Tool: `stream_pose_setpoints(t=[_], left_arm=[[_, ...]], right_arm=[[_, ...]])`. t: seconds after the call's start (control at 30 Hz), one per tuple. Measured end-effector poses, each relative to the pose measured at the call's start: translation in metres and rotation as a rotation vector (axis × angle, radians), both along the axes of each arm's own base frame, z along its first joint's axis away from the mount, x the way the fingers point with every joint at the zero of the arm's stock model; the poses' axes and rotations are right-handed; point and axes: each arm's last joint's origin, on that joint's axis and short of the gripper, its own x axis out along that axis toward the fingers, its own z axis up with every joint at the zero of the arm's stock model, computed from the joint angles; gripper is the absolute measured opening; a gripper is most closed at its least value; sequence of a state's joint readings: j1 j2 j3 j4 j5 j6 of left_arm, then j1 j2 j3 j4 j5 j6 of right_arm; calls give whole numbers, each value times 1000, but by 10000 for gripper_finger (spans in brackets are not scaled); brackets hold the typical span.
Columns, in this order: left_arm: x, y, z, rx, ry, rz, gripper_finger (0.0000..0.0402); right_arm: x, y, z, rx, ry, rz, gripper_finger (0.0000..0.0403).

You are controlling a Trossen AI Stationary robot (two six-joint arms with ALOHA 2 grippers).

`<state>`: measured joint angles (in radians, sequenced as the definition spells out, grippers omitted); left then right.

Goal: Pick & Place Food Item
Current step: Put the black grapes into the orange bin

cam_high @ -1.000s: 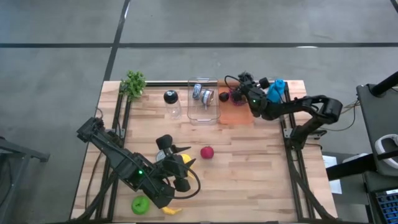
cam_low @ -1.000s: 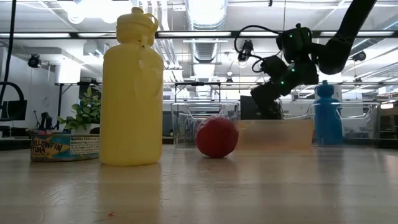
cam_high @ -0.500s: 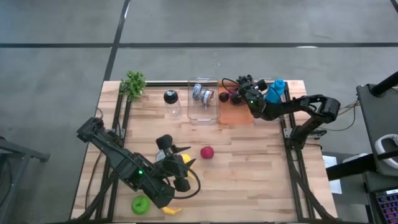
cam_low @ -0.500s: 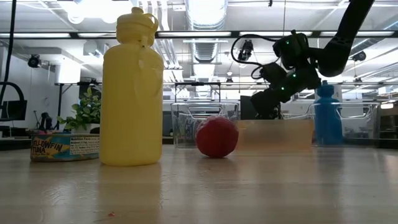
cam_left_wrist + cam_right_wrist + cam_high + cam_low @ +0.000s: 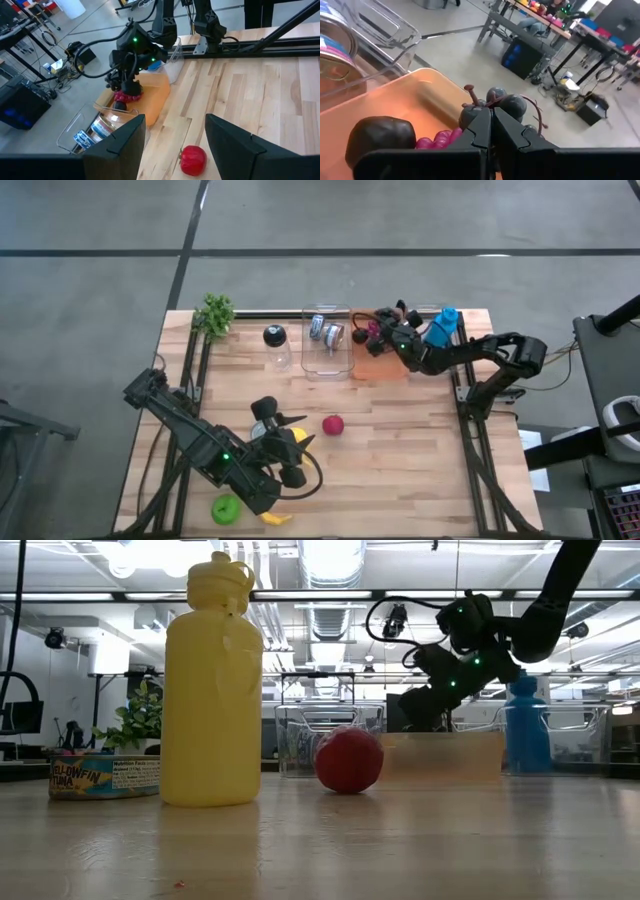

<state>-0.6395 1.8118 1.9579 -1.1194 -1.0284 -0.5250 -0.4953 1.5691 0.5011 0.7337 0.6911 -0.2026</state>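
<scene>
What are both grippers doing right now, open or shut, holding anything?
Left gripper: jaws open, empty, near the round red fruit.
Right gripper: jaws shut on the dark purple plastic grape bunch, over the translucent orange bin.

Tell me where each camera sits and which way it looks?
High view: above, looking straight down on the table; both arms show.
Low view: at tabletop height, looking level past the yellow bottle; the right arm hangs in.
Left wrist view: on the left arm, facing the red ball; its pincer is open.
Right wrist view: on the right arm, over the orange tray; its pincer is shut.
High, low and left wrist views share the red ball.
</scene>
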Motion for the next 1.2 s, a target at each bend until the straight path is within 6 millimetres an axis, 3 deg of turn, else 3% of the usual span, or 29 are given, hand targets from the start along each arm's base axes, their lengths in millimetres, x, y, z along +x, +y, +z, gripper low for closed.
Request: stream_pose_setpoints(t=[0.7,0.93,1.2], left_arm=[[0,0,0,-1,-1,2,210],[0,0,0,0,0,1,210],[0,0,0,0,0,1,210]], right_arm=[[-6,0,73,-166,138,-65,8],[-4,-2,72,-171,188,-86,8],[9,-8,36,-97,272,-75,8]])
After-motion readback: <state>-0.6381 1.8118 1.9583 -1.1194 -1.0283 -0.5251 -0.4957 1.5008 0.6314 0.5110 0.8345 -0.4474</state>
